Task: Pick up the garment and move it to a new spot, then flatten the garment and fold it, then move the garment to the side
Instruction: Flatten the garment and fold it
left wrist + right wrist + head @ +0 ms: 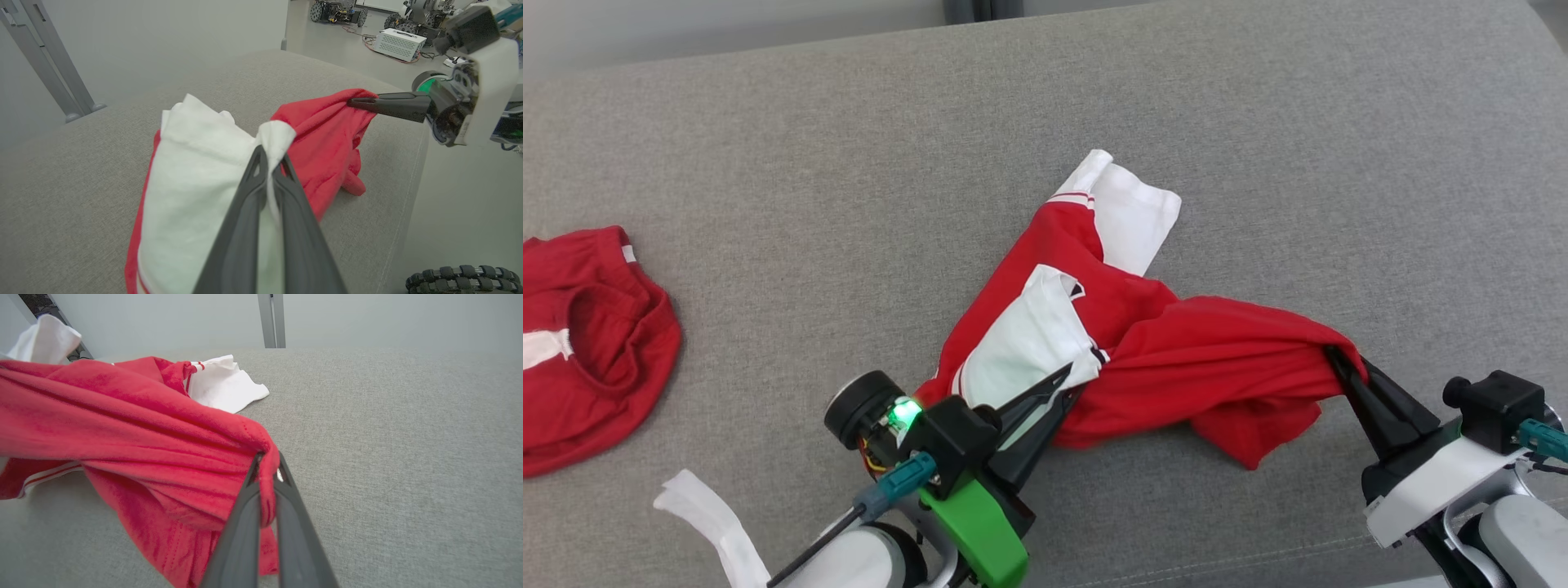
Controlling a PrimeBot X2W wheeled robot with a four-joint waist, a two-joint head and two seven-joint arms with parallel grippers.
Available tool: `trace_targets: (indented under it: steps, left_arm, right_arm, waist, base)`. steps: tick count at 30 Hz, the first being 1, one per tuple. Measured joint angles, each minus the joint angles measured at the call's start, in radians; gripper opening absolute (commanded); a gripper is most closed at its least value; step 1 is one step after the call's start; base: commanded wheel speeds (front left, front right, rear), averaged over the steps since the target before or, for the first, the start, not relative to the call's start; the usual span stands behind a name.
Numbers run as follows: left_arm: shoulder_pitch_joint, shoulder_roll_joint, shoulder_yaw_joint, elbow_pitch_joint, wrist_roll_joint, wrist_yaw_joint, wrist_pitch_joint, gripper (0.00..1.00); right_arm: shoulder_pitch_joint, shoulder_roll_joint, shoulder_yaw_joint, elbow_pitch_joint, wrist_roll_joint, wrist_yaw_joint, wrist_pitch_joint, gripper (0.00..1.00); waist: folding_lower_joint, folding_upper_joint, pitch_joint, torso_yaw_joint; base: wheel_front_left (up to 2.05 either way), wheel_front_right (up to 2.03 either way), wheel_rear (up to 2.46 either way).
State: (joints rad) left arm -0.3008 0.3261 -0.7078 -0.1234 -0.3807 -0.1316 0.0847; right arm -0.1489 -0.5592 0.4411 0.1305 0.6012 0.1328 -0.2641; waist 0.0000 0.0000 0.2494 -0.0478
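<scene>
The garment (1176, 359) is a crumpled red shirt with white sleeves, lying on the grey couch seat (1094, 106). My left gripper (1068, 377) is shut on a white sleeve at the garment's near left edge; in the left wrist view that gripper (269, 153) pinches a bunch of white cloth (196, 183). My right gripper (1333, 353) is shut on the red fabric at the garment's right end, which is lifted a little off the seat. The right wrist view has this gripper (267, 457) with red cloth (143, 437) draped over the tips. The other white sleeve (1131, 212) lies flat at the far side.
A second red garment (588, 343) with a white stripe lies at the left edge of the seat. A white cloth piece (711, 514) sits near my left arm. The seat's front seam (1282, 547) runs close to my arms. Beyond the couch, machines stand on the floor (400, 41).
</scene>
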Motion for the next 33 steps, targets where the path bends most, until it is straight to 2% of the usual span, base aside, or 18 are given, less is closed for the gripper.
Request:
trace_targets:
  steps: [5,9,12,17,25,28,33]
  left_arm:
    - [0.038,-0.029,0.005,0.002,-0.085,-0.001,-0.061,0.00]
    - [0.056,-0.019,-0.002,-0.038,-0.215,-0.001,-0.091,0.00]
    - [0.058,0.034,0.005,-0.076,-0.336,0.001,-0.108,0.00]
    - [0.058,0.091,0.021,-0.121,-0.468,0.001,-0.151,0.00]
    - [-0.008,0.168,0.152,-0.112,-0.454,0.001,-0.293,0.00]
    - [-0.114,0.200,0.230,-0.118,-0.431,0.001,-0.312,0.00]
    - [-0.390,0.247,0.263,-0.073,-0.437,0.001,-0.276,0.00]
  right_arm:
    - [0.003,0.005,-0.076,0.050,-0.041,0.005,-0.001,0.00]
    - [0.001,0.010,-0.143,0.068,-0.044,0.007,-0.001,0.00]
    - [-0.001,-0.030,-0.191,0.122,-0.065,-0.002,0.001,0.00]
    - [-0.026,-0.009,-0.202,0.165,-0.086,-0.001,0.001,0.00]
    - [-0.090,0.003,-0.234,0.112,-0.103,-0.001,0.001,0.00]
    - [-0.144,-0.006,-0.234,0.061,-0.069,-0.001,0.001,0.00]
    - [-0.357,-0.057,-0.205,0.023,-0.035,-0.001,0.021,0.00]
  waist:
    - [0.0000,0.0000,0.016,0.004]
    - [0.0000,0.0000,0.018,0.004]
    - [0.0000,0.0000,0.014,0.004]
    - [0.0000,0.0000,0.009,0.011]
    - [0.0000,0.0000,0.007,0.023]
    - [0.0000,0.0000,0.013,0.025]
    - [0.0000,0.0000,0.041,0.023]
  base:
    - [0.00,0.00,0.00]
    - [0.00,0.00,0.00]
    - [0.00,0.00,0.00]
    - [0.00,0.00,0.00]
    - [0.00,0.00,0.00]
    - [0.00,0.00,0.00]
    - [0.00,0.00,0.00]
